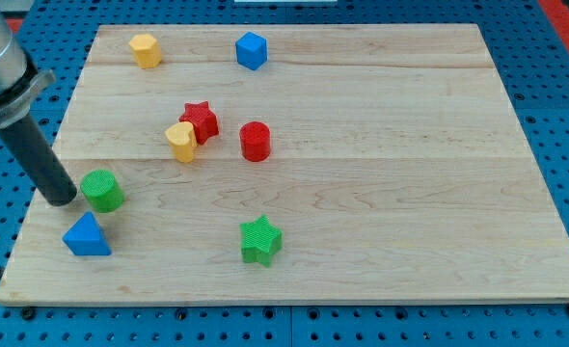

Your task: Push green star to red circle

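Note:
The green star (260,239) lies on the wooden board near the view's bottom, a little left of centre. The red circle (255,141), a short red cylinder, stands well above it, toward the view's top. My tip (60,200) is at the board's left side, far to the left of the green star. It sits just left of a green cylinder (102,190), close to or touching it. The dark rod slants up to the view's top left.
A blue triangle (86,235) lies below my tip. A red star (200,120) and a yellow block (180,141) sit together left of the red circle. A yellow hexagon (145,50) and a blue block (251,50) are near the top edge.

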`<state>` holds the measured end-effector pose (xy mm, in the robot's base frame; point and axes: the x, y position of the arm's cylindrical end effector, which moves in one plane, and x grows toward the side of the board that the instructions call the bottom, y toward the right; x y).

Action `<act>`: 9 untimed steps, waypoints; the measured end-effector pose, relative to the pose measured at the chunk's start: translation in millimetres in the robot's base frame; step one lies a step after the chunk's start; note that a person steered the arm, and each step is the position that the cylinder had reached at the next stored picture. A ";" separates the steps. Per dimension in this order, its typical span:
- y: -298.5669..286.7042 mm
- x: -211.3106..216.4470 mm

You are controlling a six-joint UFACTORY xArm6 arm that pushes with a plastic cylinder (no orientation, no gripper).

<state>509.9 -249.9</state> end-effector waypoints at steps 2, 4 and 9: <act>131.9 -23.6; 200.1 -45.0; 173.4 57.1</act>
<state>567.0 -76.4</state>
